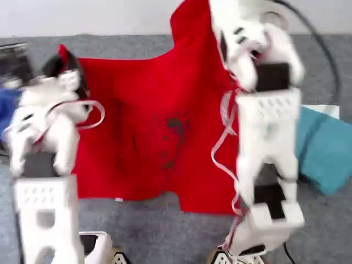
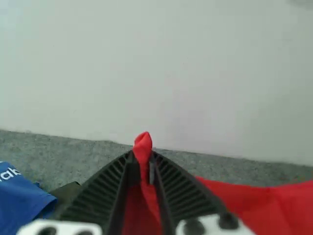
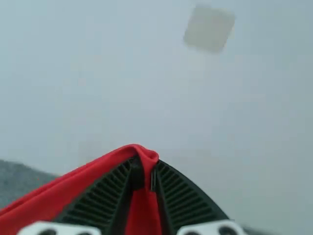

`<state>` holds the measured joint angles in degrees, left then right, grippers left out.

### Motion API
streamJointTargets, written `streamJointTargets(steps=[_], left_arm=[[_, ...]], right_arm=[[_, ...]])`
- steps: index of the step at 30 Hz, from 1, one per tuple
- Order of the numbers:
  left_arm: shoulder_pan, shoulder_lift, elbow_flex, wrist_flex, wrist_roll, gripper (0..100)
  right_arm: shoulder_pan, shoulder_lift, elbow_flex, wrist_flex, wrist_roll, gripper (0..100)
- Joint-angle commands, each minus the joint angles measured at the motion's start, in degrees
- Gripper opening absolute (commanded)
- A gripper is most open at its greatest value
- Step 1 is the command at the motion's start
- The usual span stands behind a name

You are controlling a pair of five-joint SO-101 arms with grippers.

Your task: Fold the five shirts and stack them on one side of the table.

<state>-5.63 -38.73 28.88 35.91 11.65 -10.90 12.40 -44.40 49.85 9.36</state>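
Note:
A red shirt (image 1: 159, 132) with a dark print lies spread over the grey table, its far corners lifted. My left gripper (image 2: 142, 164) is shut on a pinch of the red shirt (image 2: 143, 144) at the shirt's far left corner, seen in the high view beside the left arm (image 1: 47, 121). My right gripper (image 3: 143, 171) is shut on a fold of the red shirt (image 3: 139, 154), holding the far right corner raised high; the right arm (image 1: 258, 71) stands over the shirt's right edge. A folded teal shirt (image 1: 324, 148) lies at the right. A blue shirt (image 2: 19, 200) sits at the left.
A dark object (image 1: 14, 63) rests at the table's far left corner. White paper (image 1: 324, 110) peeks out behind the teal shirt. Loose cables (image 1: 225, 148) hang beside the right arm. Bare grey table (image 1: 165, 231) runs along the near edge.

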Motion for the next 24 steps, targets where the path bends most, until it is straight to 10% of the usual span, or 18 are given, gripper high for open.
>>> streamJointTargets(steps=[1, 8, 24], left_arm=[[-0.18, 13.01, 3.82, -18.99, -0.18, 1], [-0.35, 36.22, -14.37, -12.57, -0.18, 1], [0.09, 33.32, -16.84, 24.7, -10.37, 1]], right_arm=[[-0.04, 9.63, -0.53, -4.62, -0.35, 0.8], [-0.04, 20.18, -13.63, -1.36, -0.62, 0.8], [4.88, 24.13, -32.44, 44.09, 7.12, 0.8]])
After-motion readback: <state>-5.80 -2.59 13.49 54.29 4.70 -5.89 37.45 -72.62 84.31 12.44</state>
